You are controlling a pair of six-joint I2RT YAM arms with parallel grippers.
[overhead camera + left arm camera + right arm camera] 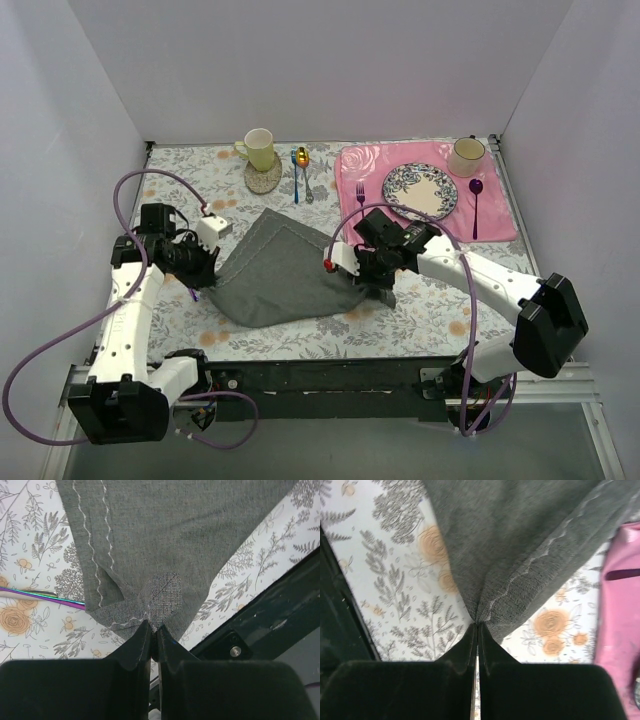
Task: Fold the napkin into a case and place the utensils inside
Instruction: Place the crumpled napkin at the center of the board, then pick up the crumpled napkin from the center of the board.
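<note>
Napkin (285,270) soft, limp, light; sags between holds. Left claw (152,636) pinches its left corner, right claw (478,631) pinches right corner; stitched edges likely grip best.

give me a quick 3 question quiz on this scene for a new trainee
1. True or false: the left gripper and the right gripper are each shut on an edge of the napkin.
2. The plate sits on: A the pink placemat, B the napkin, C a wooden tray.
3. Which utensil lies on the placemat just right of the plate?

Key: 1 true; 2 A; 3 the purple spoon.
</note>
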